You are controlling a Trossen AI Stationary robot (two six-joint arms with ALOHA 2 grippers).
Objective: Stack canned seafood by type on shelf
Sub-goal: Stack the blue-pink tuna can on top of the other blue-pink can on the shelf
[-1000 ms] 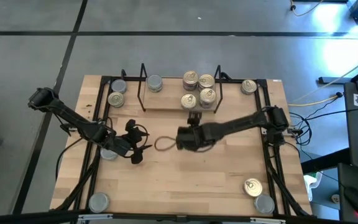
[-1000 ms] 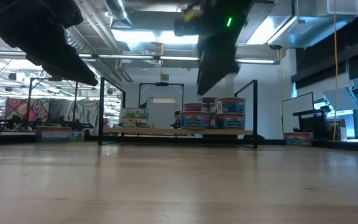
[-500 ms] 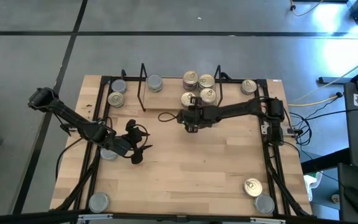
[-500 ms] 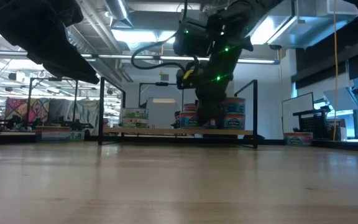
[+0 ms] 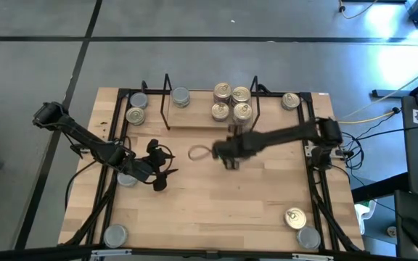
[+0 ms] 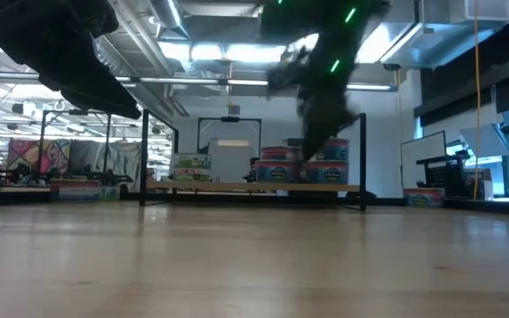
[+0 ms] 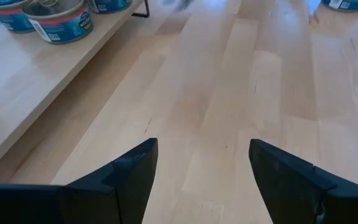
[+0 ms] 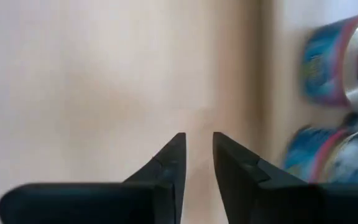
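the right gripper [image 5: 227, 151] hangs above the bare table [image 5: 216, 203] just in front of the shelf [image 5: 209, 119], its fingers [image 8: 166, 163] nearly closed with only a thin gap and nothing between them. four gold-lidded tins [image 5: 231, 102] sit grouped on the right part of the shelf, and one silver-lidded tin [image 5: 181, 96] sits at its left end. the left gripper [image 7: 201, 168] waits over the table's left side, fingers spread wide and empty.

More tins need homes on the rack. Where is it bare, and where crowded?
The shelf is bare between the lone silver-lidded tin and the gold-lidded cluster; that cluster crowds its right end, just behind the right gripper.
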